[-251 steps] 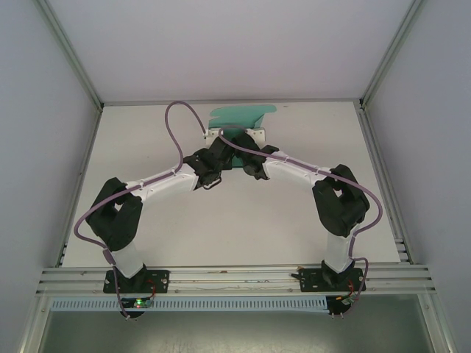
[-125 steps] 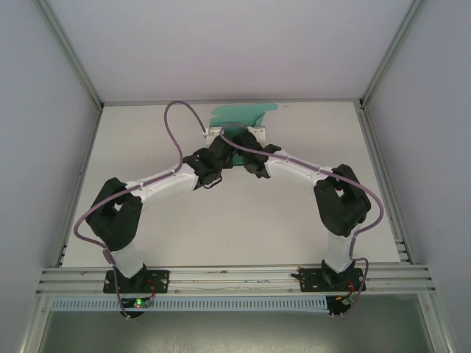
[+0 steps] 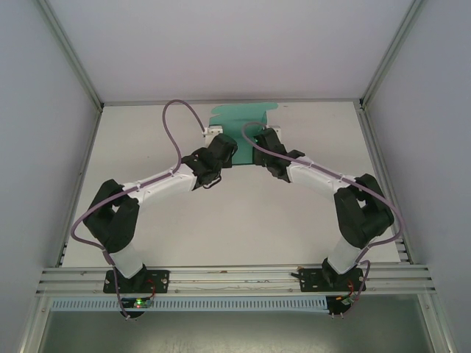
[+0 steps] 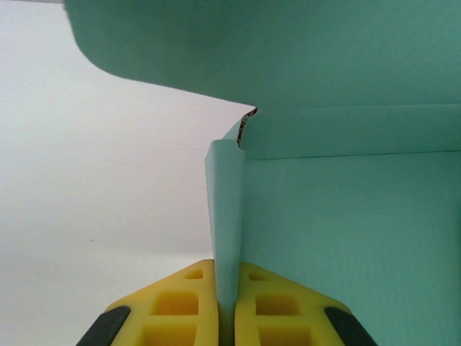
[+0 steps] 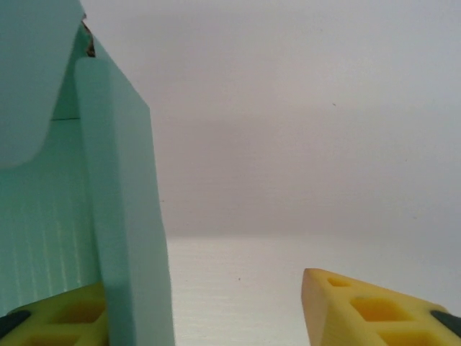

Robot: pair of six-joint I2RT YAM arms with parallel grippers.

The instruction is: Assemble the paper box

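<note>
The left hand (image 4: 227, 317) clamps a paper box (image 4: 346, 216) wall; the right hand (image 5: 209, 306) stands apart. Hold that wall upright, I'd say.

The top view looks down from above and behind the arm bases across the whole desk (image 3: 243, 220). Both wrist views sit very close, facing the far-side paper box (image 3: 243, 116), shared by all three

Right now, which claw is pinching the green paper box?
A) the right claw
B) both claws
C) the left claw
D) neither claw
C: the left claw is shut on a thin wall of the paper box, while the right claw stands open.
</note>
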